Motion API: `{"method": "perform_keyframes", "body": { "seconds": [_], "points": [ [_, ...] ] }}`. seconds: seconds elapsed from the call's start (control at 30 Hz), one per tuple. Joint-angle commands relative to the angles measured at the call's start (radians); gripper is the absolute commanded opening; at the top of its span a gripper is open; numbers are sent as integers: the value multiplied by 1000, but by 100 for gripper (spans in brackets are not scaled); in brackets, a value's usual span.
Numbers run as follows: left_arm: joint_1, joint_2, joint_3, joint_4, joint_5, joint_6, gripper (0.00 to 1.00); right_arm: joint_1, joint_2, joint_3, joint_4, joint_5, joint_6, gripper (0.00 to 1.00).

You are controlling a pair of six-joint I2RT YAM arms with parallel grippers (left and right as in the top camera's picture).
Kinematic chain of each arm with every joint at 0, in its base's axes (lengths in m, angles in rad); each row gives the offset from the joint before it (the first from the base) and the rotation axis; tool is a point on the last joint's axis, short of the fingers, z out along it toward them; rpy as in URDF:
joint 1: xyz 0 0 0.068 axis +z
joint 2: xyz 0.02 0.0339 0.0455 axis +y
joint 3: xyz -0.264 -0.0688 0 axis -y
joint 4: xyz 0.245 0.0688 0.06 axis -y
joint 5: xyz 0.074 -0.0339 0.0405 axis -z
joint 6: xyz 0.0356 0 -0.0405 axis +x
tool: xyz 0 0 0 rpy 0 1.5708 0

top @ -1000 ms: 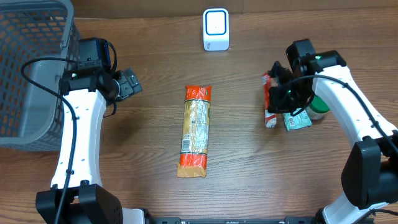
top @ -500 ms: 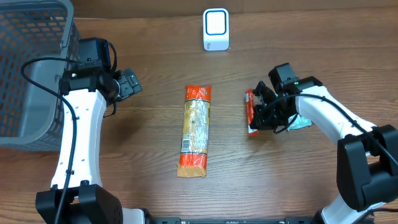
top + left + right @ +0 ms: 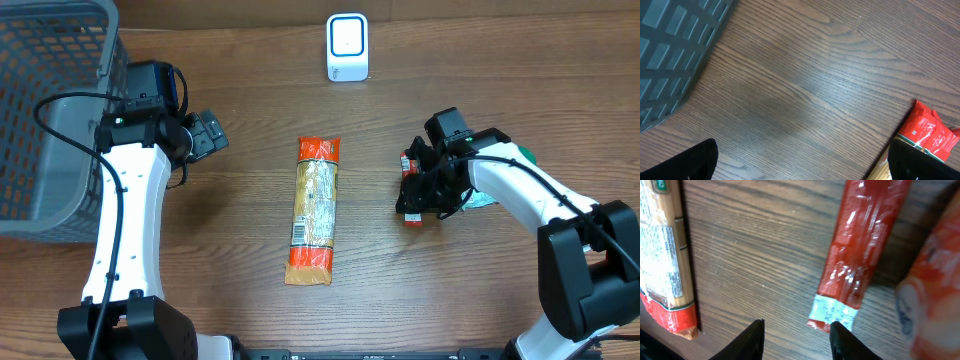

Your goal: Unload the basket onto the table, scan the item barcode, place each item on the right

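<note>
Hovering low over red sachet point(image 3: 855, 255), right hand point(image 3: 797, 328) released, nothing held. Sachet flat on counter point(image 3: 240, 300), right of long noodle pack point(image 3: 314, 210). Left hand point(image 3: 210, 133) spread wide, empty, beside basket point(image 3: 40, 110). Scanner point(image 3: 347, 47) well apart at far edge. Judgement: barcode not yet scanned; grasp and presentation to scanner left.

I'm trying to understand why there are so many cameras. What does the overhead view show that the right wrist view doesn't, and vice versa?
Only overhead: the grey basket, the white scanner and the left gripper. Only the right wrist: the small print on the white end of the red packet. Both: that packet, the long orange package, the wooden table and the right gripper, jaws apart.
</note>
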Motion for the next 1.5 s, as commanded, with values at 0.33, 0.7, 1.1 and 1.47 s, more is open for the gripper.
{"method": "perform_keyframes", "body": {
  "seconds": [0.33,0.7,1.1,1.47],
  "points": [
    [0,7,-4,0,-2,11,100,95,-100,119,65,18,206,48],
    [0,7,-4,0,-2,11,100,336,-69,109,236,187,301,75],
    [0,7,-4,0,-2,11,100,379,8,109,294,204,407,58],
    [0,7,-4,0,-2,11,100,484,117,109,431,341,492,73]
  ]
}}
